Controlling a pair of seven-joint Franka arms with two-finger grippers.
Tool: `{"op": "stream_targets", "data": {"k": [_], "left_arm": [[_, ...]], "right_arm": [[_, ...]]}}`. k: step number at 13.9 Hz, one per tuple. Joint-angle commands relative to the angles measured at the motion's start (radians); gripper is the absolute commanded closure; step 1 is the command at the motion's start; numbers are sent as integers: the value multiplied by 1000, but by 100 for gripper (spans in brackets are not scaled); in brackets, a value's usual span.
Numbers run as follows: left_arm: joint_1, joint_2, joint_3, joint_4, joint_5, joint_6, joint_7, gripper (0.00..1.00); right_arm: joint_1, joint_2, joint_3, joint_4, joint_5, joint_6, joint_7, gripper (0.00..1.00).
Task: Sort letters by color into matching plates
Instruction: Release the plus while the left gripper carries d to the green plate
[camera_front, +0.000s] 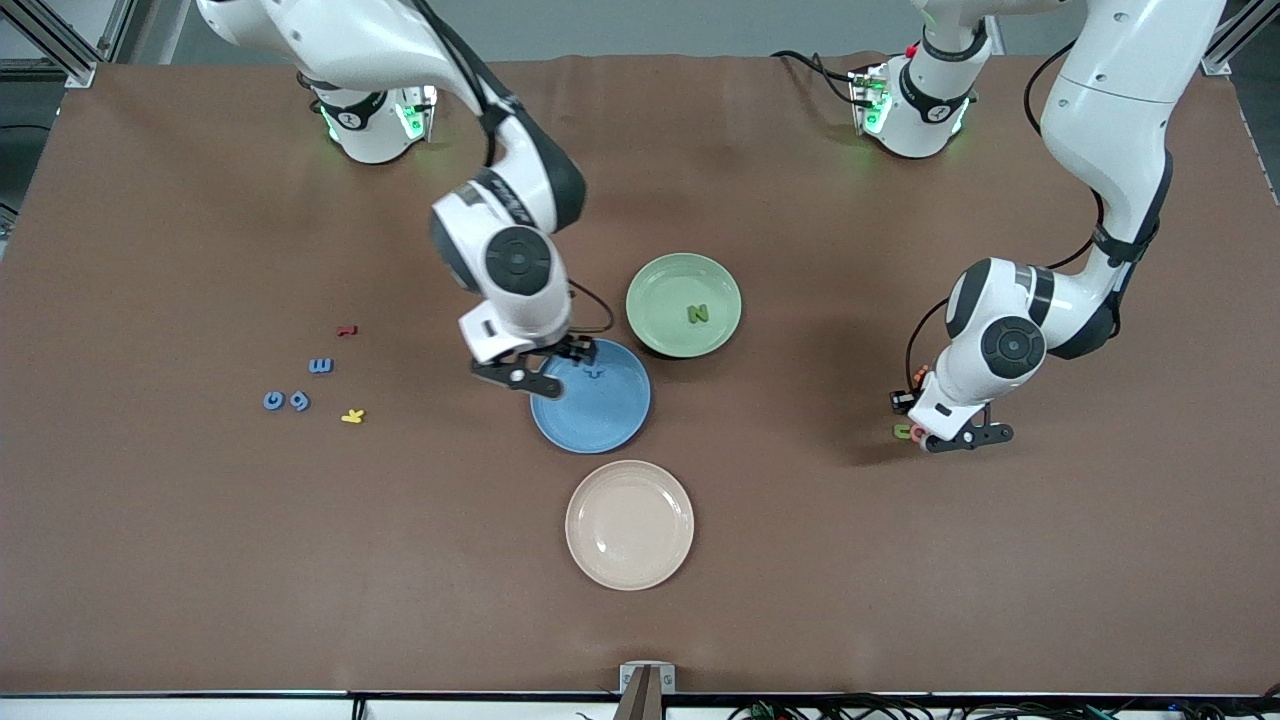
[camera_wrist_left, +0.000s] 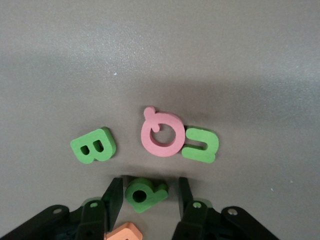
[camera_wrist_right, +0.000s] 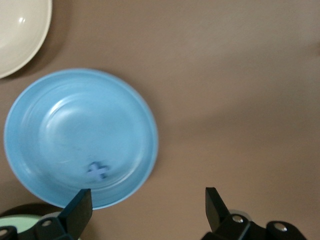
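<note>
At the right arm's end of the table, the blue E (camera_front: 320, 366), G (camera_front: 273, 401) and 9 (camera_front: 299, 401) were seen lying loose, with a red letter (camera_front: 346, 330) and a yellow letter (camera_front: 352, 416) close by, neither of which belonged in this sort. The right gripper (camera_front: 540, 372) was held over the rim of the blue plate (camera_front: 600, 420) with its jaws spread wide and nothing between them, and the blue plus (camera_wrist_right: 98, 170) was seen lying in that plate. In the green plate (camera_front: 655, 285) a green N (camera_front: 697, 314) was already lying; the cream plate (camera_front: 630, 560) held nothing. At the left arm's end, the left gripper (camera_wrist_left: 147, 196) was low over the table, its jaws partly drawn in on either side of the green P (camera_wrist_left: 144, 193); no firm clamp could be confirmed. For a clean pick, the P would best be squeezed squarely and lifted straight, so that the pink letter (camera_wrist_left: 161, 134), the green C (camera_wrist_left: 201, 145), the green B (camera_wrist_left: 93, 145) and the orange piece (camera_wrist_left: 126, 232) were not dragged.
</note>
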Motion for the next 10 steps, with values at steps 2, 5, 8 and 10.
{"op": "stream_targets", "data": {"k": [2, 5, 8, 10], "left_arm": [[10, 7, -5, -3, 15, 10, 10, 76], [8, 0, -5, -2, 14, 8, 10, 98], [5, -23, -25, 8, 3, -2, 7, 100], [5, -49, -58, 12, 0, -10, -8, 100]], "right_arm": [[-166, -118, 16, -73, -1, -88, -221, 0], [-319, -163, 16, -127, 1, -98, -477, 0], [-466, -162, 16, -150, 1, -85, -692, 0], [-554, -152, 15, -153, 1, -70, -797, 0]]}}
